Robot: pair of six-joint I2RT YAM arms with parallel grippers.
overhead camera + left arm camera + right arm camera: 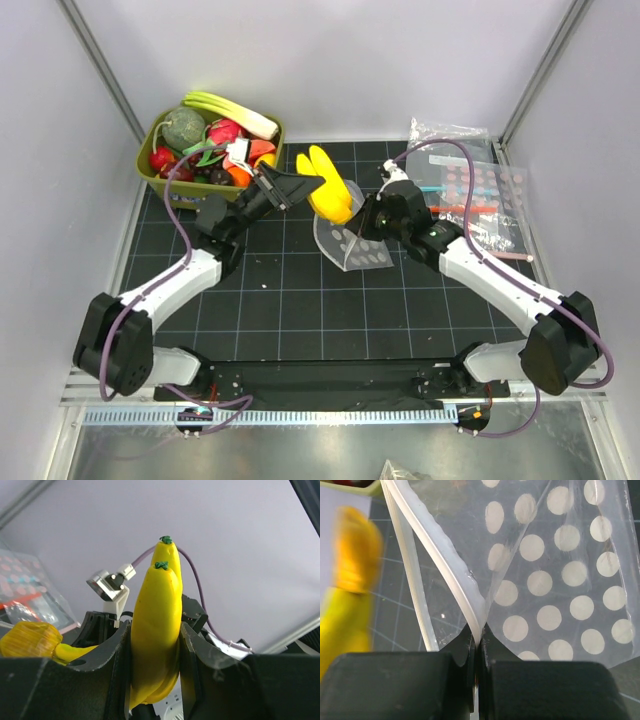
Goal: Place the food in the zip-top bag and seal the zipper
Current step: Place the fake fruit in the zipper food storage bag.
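Observation:
My left gripper [305, 186] is shut on a yellow toy banana bunch [330, 190] and holds it above the mat, just left of the bag's mouth; in the left wrist view the banana [155, 625] stands between the black fingers [102, 665]. My right gripper [366, 222] is shut on one lip of the zip-top bag [352, 245], which is clear with cream dots. In the right wrist view the zipper strip [445, 565] runs up from my pinched jaws, the mouth gapes open, and the dotted bag wall [560, 575] spreads right. The banana [347, 595] is blurred at left.
A green bin [150, 165] at the back left holds more toy food [215, 140]: leek, melon, red and orange pieces. Clear bags with pink-red dots [480, 190] lie at the back right. A black grid mat [290, 290] covers the table.

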